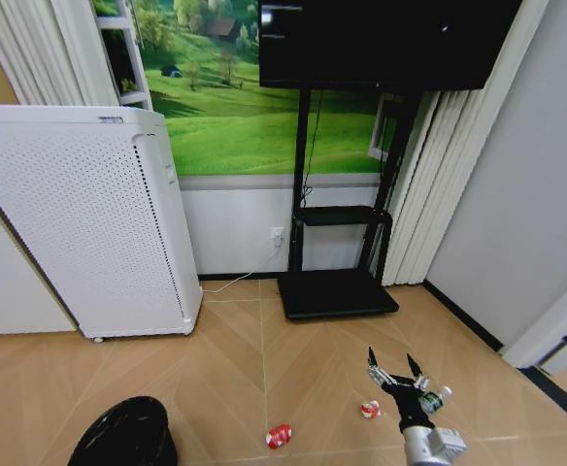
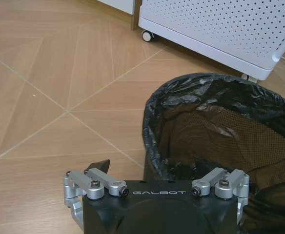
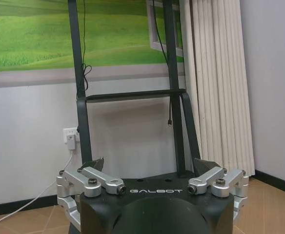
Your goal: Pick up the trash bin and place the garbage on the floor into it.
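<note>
Glossy black plastic lines the trash bin (image 1: 125, 434), which I see upright at the near left of the floor (image 1: 235, 374), its round mouth facing up. Through the left wrist view my left tool (image 2: 158, 178) sits right at the bin's rim (image 2: 191, 87), jaws spread, one finger outside the wall; the other fingertip I cannot make out. The bag is crinkled, and brown mesh shows inside. My right tool (image 1: 397, 368) hangs low at the near right, fingers wide apart and gripping nothing. I count three pieces of garbage on the tan chevron parquet: a crumpled red-and-white wrapper (image 1: 279, 436) nearest centre, a second one (image 1: 370, 409) just left of the right tool, and a small clear bottle (image 1: 436, 398) with a green label just beside it, long axis lying slantwise. Farther back stand one white perforated appliance (image 1: 80, 218) and one black TV stand (image 1: 337, 286) against the wall.
</note>
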You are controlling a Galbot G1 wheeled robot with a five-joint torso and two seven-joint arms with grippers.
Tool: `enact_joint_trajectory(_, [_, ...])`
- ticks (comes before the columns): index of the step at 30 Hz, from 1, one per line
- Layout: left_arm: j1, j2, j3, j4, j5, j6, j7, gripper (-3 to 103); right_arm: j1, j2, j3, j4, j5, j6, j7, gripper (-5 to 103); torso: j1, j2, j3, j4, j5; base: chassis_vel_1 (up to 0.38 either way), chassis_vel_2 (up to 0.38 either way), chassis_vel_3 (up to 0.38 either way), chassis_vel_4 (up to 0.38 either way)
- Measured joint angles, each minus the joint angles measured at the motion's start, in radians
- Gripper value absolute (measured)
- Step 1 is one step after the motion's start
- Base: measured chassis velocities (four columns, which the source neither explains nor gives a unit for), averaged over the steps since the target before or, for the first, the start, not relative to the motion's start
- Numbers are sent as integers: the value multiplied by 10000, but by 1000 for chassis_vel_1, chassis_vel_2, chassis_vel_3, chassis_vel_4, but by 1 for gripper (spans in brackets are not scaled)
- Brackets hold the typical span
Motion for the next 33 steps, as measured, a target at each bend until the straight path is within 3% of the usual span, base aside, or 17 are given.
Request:
enact_joint_trajectory(3, [-603,106,142,330,-176,167,138,81,-124,180,-48,221,11,-65,10,100,0,4,2,0,0,0,0,0,0])
enact_joint_trajectory(5, [-703,115,171,376,-179,186,144,81,-169,215,-55,248,-17,-64,9,100,0,5,2,-1,0,0,0,0,0])
enact_joint_trajectory(7, [-919,131,263,425,-237,276,150,70,-276,255,-41,293,-91,-31,5,100,0,6,4,-1,2,0,0,0,0])
enact_joint_trajectory(8, [-919,131,263,425,-237,276,150,70,-276,255,-41,293,-91,-31,5,100,0,6,4,-1,2,0,0,0,0])
enact_joint_trajectory(11, [-976,145,374,446,-246,294,155,53,-306,231,63,351,-57,-21,26,100,0,9,6,1,1,0,0,0,0])
enact_joint_trajectory(12, [-976,145,374,446,-246,294,155,53,-306,231,63,351,-57,-21,26,100,0,9,6,1,1,0,0,0,0])
enact_joint_trajectory(13, [-972,147,388,463,-266,284,163,43,-305,237,73,363,-50,-21,56,100,0,10,7,2,1,0,0,0,0])
enact_joint_trajectory(15, [-965,146,389,482,-279,255,187,43,-306,253,73,364,-49,-22,82,100,0,10,7,1,1,0,0,0,0])
enact_joint_trajectory(17, [-940,152,389,519,-327,129,233,32,-303,311,49,322,-117,56,105,100,0,12,8,1,1,0,0,0,0])
enact_joint_trajectory(18, [-940,152,389,519,-327,129,233,32,-303,311,49,322,-117,56,105,100,0,12,8,1,1,0,0,0,0])
enact_joint_trajectory(20, [-915,170,364,517,-477,143,248,15,-289,361,23,241,-310,211,91,100,0,13,9,0,1,0,0,0,0])
enact_joint_trajectory(22, [-902,175,342,499,-476,151,290,15,-276,384,8,229,-321,213,185,100,0,13,9,1,0,0,0,0,0])
enact_joint_trajectory(25, [-864,182,304,470,-300,145,434,6,-245,413,-2,213,-293,173,516,100,0,13,10,1,0,0,0,0,0])
enact_joint_trajectory(31, [-919,146,291,322,45,-611,921,3,-228,304,52,160,-303,206,875,100,0,15,11,0,0,0,0,0,0])
enact_joint_trajectory(33, [-918,117,251,130,140,-890,1376,3,-250,275,91,176,-368,152,861,100,0,15,12,0,1,0,0,0,0])
